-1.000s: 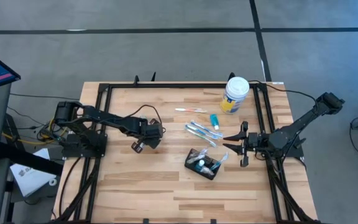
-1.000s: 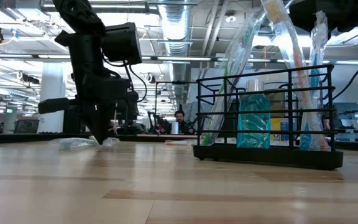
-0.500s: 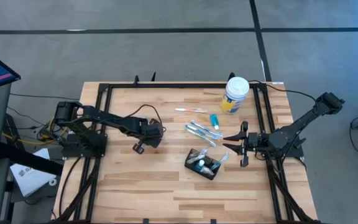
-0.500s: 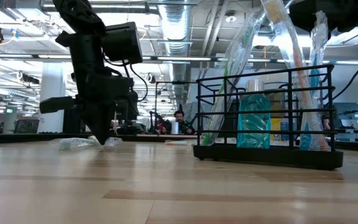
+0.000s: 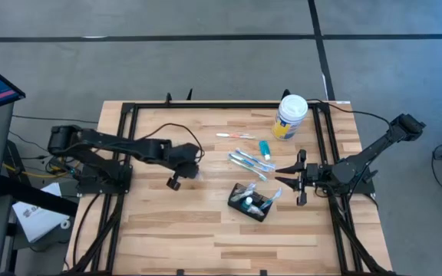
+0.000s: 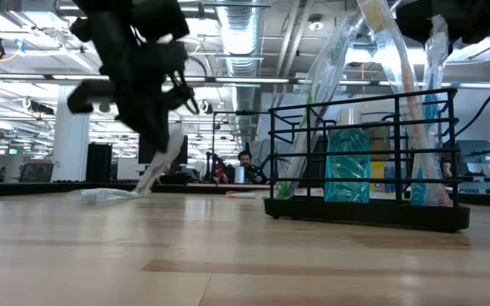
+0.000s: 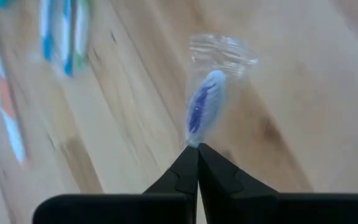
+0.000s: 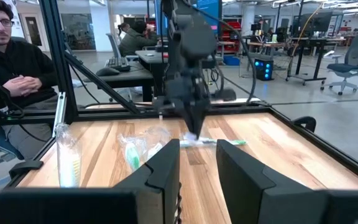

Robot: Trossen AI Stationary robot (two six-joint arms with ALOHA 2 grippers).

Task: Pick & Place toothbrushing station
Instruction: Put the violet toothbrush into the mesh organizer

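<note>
Left claw [image 7: 197, 148] pinched shut on wrapped toothbrush [image 7: 202, 107], lifted off tabletop [image 5: 167, 222]. Station [image 5: 252, 202] partly stocked. Right claw [image 5: 296, 179] waited, partly open.

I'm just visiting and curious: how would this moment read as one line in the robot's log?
left claw: shut on wrapped toothbrush, raised off table | right claw: open, waiting beside toothbrushing station | station: on table, not gripped

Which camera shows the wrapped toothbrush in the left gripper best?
The left wrist view: the wrapped toothbrush is near the middle of the frame, pinched by the shut left gripper. Low view shows it blurred; high view barely; right wrist view shows it distantly.
</note>
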